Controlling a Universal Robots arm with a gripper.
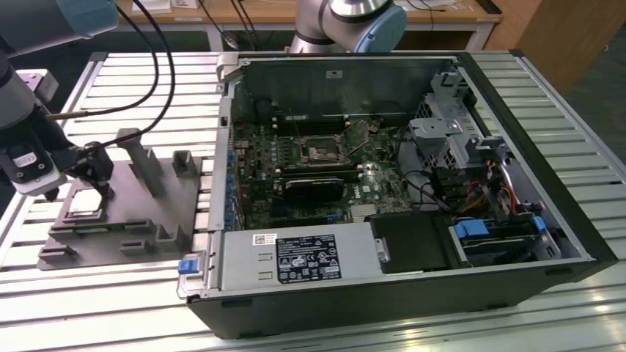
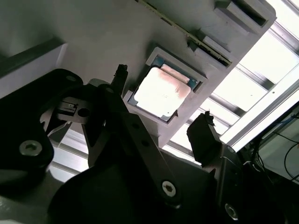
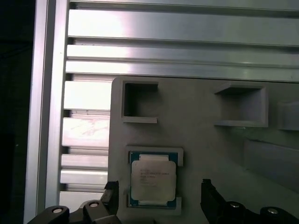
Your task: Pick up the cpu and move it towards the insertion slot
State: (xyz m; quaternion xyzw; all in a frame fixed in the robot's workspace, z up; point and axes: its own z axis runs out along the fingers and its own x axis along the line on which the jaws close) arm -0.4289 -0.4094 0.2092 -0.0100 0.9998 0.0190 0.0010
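The cpu [image 3: 153, 179] is a flat silvery square chip lying in a shallow recess of the grey fixture plate [image 3: 201, 140]. In the exterior view the cpu [image 1: 86, 202] sits at the plate's left end, just under my gripper [image 1: 93, 176]. In both wrist views my gripper [image 2: 163, 105] [image 3: 160, 198] is open. One black finger [image 2: 120, 77] stands on each side of the chip [image 2: 161, 92], clear of it, with nothing held. The insertion slot [image 1: 321, 152] is the silver-framed socket on the motherboard inside the open computer case, well to the exterior view's right.
Upright grey posts [image 1: 146, 165] rise from the fixture plate beside my gripper. The computer case wall [image 1: 227, 147] stands between the plate and the motherboard. A second arm's base [image 1: 342, 22] is behind the case. Everything rests on a slatted aluminium table [image 1: 98, 293].
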